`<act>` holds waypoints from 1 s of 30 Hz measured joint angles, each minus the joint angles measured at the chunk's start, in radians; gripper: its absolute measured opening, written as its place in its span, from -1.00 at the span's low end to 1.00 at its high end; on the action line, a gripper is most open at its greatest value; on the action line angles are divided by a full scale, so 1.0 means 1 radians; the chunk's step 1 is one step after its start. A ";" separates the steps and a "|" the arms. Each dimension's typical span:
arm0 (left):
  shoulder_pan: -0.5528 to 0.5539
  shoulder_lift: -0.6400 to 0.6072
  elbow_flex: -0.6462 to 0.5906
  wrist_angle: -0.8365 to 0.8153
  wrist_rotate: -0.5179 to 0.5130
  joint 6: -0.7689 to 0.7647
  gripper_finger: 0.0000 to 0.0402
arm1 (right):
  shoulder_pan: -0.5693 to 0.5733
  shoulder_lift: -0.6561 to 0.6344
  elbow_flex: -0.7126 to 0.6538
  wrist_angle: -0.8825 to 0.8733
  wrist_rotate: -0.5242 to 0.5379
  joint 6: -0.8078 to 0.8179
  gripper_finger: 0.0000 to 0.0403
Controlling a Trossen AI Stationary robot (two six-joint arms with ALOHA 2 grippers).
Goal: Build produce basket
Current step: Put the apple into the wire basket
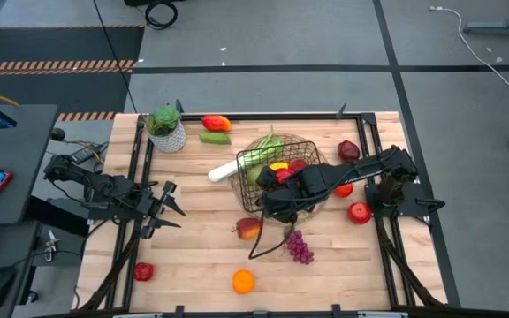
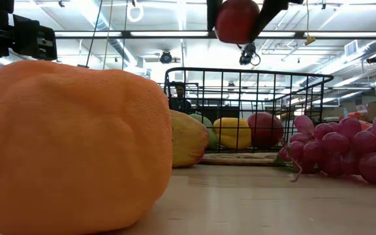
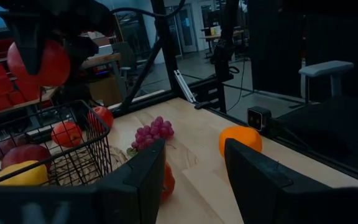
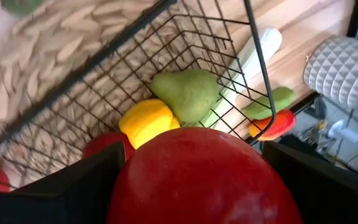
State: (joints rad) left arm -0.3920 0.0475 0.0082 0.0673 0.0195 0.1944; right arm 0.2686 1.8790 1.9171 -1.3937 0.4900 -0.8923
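Note:
The black wire basket [image 1: 275,168] stands on a round woven mat in the middle of the table. In it lie a green pear [image 4: 188,93], a yellow piece [image 4: 146,121] and a red piece [image 4: 104,146]. My right gripper [image 1: 277,183] is over the basket's near part, shut on a red apple [image 2: 237,19]. A white-and-green leek [image 1: 226,168] lies outside the basket's left side. My left gripper [image 1: 170,209] is open and empty near the table's left edge; its wrist view [image 3: 194,180] shows the gap. My right gripper pinches the red apple by two opposite sides [image 4: 126,180] between its two fingers. The fingers [image 2: 211,13] come from above, pointing down. The apple is lifted clear, well above the basket's rim [image 2: 250,72].
Loose on the table are an orange [image 1: 243,282], grapes [image 1: 300,248], a red-yellow fruit [image 1: 248,229], a red apple at near left [image 1: 143,271] and three red pieces by the right arm [image 1: 359,212]. At far left stand a potted plant [image 1: 166,128], a red-orange piece [image 1: 216,123] and a green piece [image 1: 215,138].

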 joint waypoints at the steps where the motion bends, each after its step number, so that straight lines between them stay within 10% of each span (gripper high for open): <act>1: 0.000 0.000 0.000 0.000 0.000 0.000 -0.14 | -0.002 0.000 0.000 -0.001 0.000 -0.023 0.90; 16: 0.000 0.000 0.000 0.000 0.000 0.000 -0.14 | -0.005 0.000 0.000 0.010 -0.001 -0.208 0.91; 30: 0.000 0.000 0.000 0.000 0.000 0.000 -0.14 | -0.159 0.000 0.000 0.046 -0.047 1.147 0.91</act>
State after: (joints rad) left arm -0.3922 0.0475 0.0080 0.0671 0.0194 0.1947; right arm 0.1091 1.8790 1.9167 -1.3480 0.4434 0.2544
